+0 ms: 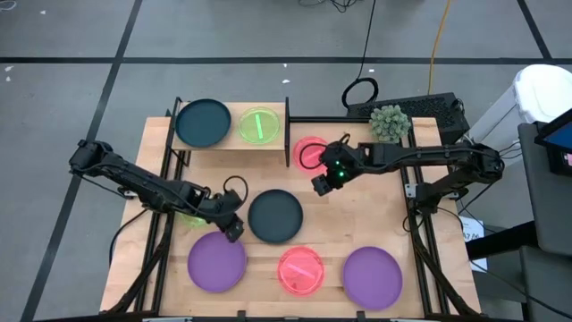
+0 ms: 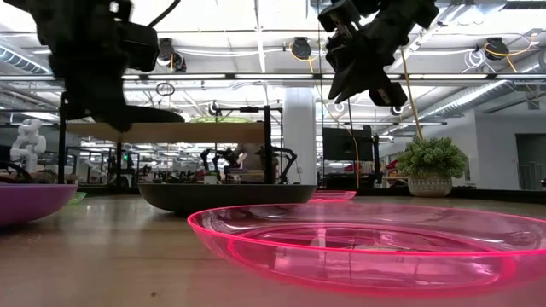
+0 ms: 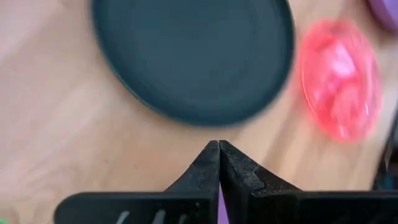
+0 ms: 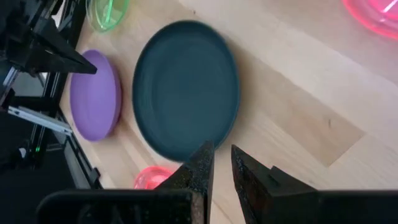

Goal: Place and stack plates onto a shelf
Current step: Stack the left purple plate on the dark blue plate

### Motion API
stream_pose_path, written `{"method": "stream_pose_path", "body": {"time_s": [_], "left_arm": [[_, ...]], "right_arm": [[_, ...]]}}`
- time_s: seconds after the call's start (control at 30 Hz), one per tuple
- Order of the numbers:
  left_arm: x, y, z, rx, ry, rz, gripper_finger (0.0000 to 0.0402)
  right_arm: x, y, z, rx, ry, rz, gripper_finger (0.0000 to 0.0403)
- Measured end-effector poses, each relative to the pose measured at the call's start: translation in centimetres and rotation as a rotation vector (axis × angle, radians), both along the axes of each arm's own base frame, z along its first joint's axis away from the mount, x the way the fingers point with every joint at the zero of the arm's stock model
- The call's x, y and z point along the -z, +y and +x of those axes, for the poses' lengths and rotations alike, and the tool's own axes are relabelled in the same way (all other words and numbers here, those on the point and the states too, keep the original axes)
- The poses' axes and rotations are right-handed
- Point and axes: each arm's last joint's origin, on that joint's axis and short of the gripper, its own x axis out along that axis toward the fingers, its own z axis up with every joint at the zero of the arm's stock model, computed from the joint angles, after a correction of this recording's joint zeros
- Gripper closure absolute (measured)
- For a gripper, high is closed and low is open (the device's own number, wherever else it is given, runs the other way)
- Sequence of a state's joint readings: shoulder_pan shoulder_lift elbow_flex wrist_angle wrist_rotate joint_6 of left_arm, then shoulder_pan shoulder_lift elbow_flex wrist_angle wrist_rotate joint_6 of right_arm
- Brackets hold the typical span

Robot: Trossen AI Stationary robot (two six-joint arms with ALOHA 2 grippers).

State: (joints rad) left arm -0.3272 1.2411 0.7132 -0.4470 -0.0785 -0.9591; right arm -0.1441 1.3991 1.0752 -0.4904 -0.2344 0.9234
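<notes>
Two plates (image 1: 204, 122) sit side by side on the shelf (image 1: 231, 143) at the table's (image 1: 375, 215) back, six more spread on the table before and beside it.

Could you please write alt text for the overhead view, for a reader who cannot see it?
Two dark robot arms reach over a wooden table scattered with plates, the left gripper beside a dark plate at centre. A small shelf at the back holds another dark plate and a green plate. The right gripper hovers near a pink plate.
</notes>
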Motion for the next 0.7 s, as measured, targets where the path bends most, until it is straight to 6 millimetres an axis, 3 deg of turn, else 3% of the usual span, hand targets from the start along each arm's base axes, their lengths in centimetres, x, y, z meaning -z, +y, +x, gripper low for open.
{"method": "stream_pose_path", "body": {"time_s": [0.37, 0.53, 0.7], "left_arm": [[0.7, -0.9, -1.7, 0.558, 0.103, 0.159, 0.0340], [0.8, -0.9, -1.8, 0.722, 0.082, 0.231, 0.0319], [0.9, -0.8, -1.9, 0.779, 0.083, 0.261, 0.0278]], "right_arm": [[0.0, 0.6, 0.1, -0.026, 0.000, -0.006, 0.0360], [0.0, 0.6, 0.1, -0.039, -0.003, -0.017, 0.0360], [0.0, 0.6, 0.1, -0.041, -0.003, -0.018, 0.0360]]}}
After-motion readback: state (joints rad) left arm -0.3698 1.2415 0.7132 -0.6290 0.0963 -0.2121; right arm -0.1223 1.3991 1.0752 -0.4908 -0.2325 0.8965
